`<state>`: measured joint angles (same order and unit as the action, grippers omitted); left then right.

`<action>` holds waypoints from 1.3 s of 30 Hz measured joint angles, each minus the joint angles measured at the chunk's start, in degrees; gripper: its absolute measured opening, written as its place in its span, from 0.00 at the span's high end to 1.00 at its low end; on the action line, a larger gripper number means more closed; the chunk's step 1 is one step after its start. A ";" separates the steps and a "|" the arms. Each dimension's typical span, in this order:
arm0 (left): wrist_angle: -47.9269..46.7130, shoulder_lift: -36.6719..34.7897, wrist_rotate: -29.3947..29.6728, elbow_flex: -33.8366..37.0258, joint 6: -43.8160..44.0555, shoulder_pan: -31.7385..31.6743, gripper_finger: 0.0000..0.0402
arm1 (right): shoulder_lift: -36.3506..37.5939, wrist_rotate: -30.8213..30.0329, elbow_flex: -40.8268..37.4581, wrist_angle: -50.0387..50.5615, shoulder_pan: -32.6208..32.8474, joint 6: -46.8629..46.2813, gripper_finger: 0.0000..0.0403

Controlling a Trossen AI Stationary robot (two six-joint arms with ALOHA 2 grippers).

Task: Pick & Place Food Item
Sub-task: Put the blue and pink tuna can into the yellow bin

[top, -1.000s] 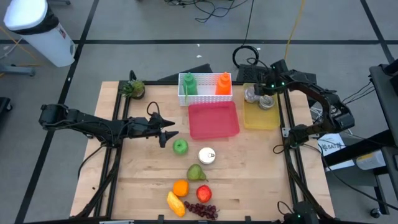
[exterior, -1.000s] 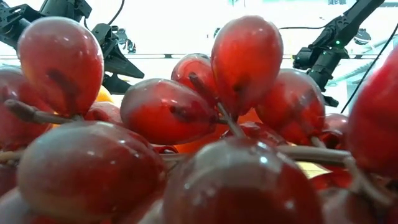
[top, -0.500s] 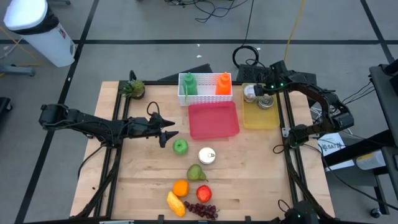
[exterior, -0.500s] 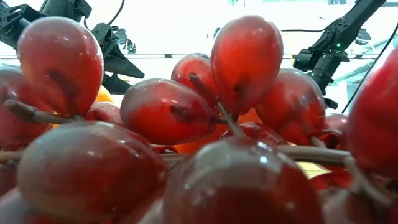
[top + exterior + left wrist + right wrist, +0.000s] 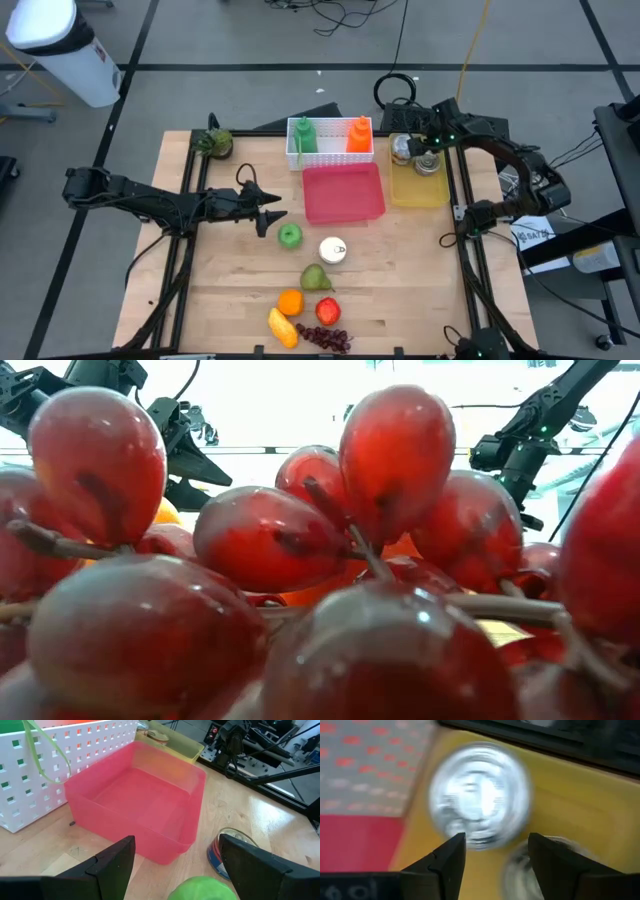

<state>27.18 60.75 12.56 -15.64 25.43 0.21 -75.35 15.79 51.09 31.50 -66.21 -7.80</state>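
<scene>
The table (image 5: 420, 270) is wide bare wood, and I place everything on it from the red bin (image 5: 343, 192) near its middle. The left arm reaches in low from its own side. The right arm arches over from the opposite side.

The yellow bin (image 5: 415, 192) sits just beside the red bin on the right arm's side. A white basket (image 5: 330, 158) of bottles touches the red bin's far edge. The right gripper (image 5: 496, 840) hangs over the yellow bin with its fingers apart and nothing pinched between them. Directly beneath it stands a can (image 5: 479, 795), lid up, with a second can close by.

The left gripper (image 5: 270, 218) waits near the red bin's front corner on its own arm's side, spread wide and empty. A green apple (image 5: 289, 235) lies just beyond its tips. A loose can (image 5: 332, 250) lies in front of the red bin. The other fruit, down to the grapes (image 5: 322, 338), lies farther out the same way.

I take the upright can to be the item in hand. It looks rigid and smooth, so it should take a firm squeeze without denting. The metal wall may slip, though, and it may carry some weight. I would bring the fingers down either side of the lid and close on the wall below the rim, away from its neighbour.
</scene>
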 joint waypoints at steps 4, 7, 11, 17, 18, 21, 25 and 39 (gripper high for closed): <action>0.00 0.00 0.00 -0.01 -0.04 -0.01 0.25 | 4.49 5.60 0.04 -0.42 2.47 0.52 0.52; 0.02 0.01 0.00 -0.01 0.08 0.00 0.25 | 9.63 8.37 0.04 -0.49 6.33 0.70 0.53; 0.02 0.00 0.02 -0.02 -0.04 -0.02 0.25 | 17.86 10.30 -2.34 -6.46 17.06 -2.16 0.54; 0.04 0.00 1.54 -0.01 -0.26 -0.02 0.25 | 26.95 7.29 -16.71 -38.04 45.58 -14.48 0.58; 0.04 0.00 1.65 -0.01 -0.26 -0.10 0.25 | 27.01 5.00 -19.70 -45.25 50.97 -15.23 0.59; 0.07 0.00 2.93 -0.01 -0.25 -0.17 0.25 | 24.25 -5.02 -26.46 -63.34 65.89 -11.86 0.60; 0.07 0.00 5.66 -0.02 -0.22 -0.17 0.25 | 17.90 -22.17 -26.18 -66.43 79.20 -5.37 0.63; 0.09 0.01 11.20 -0.01 4.19 -0.17 0.25 | -8.92 -31.83 -19.99 -64.34 81.71 -7.86 0.97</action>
<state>27.27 60.76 23.76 -15.65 29.62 0.03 -84.27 -16.04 31.10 -32.84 15.50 -15.67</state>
